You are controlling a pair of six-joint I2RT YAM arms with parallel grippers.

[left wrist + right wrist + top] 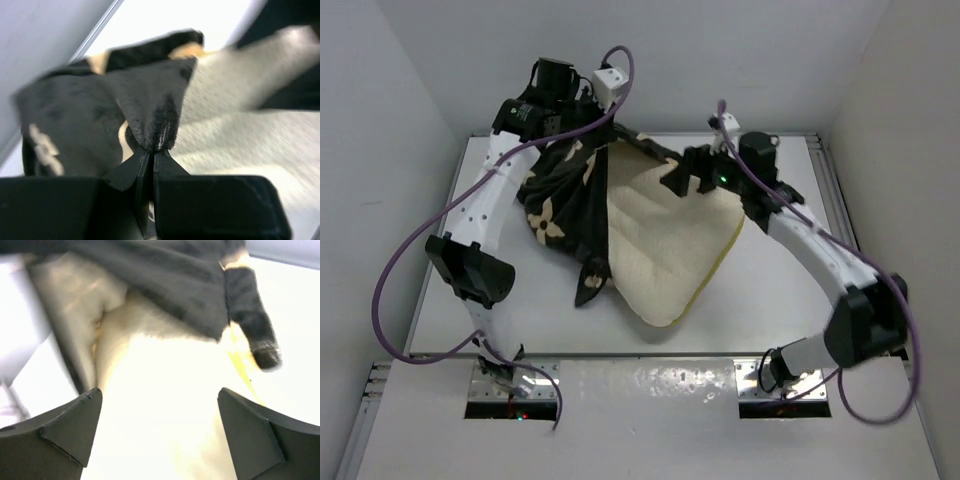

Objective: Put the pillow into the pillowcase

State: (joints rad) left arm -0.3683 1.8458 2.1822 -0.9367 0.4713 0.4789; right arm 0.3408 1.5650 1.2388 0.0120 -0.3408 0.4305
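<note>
- The table (770,290) is a plain white flat surface. Pale walls (380,150) close it in on the left, at the back and on the right.
- A metal rail (825,175) runs along the table's right edge, and each arm stands on a shiny base plate (510,385) at the near edge.
- The pillow (660,240) lies about mid-table, cream and dimpled. Its near corner points towards the arms, and yellow piping (722,258) shows on its right edge.
- The pillowcase (565,195), black with tan flower motifs, is bunched on the far left of the table. It covers the pillow's left and far edge, while most of the pillow lies bare.
- The left gripper (152,155) has its fingers pinched together on a fold of the pillowcase, lifted above the table's far left.
- The right gripper (160,410) has its fingers (75,425) spread wide over the pillow's far right part, with nothing clamped between them. Whether they touch the pillow cannot be told.
- In the right wrist view, a dark edge of the pillowcase drapes across the pillow just ahead of the fingers.
</note>
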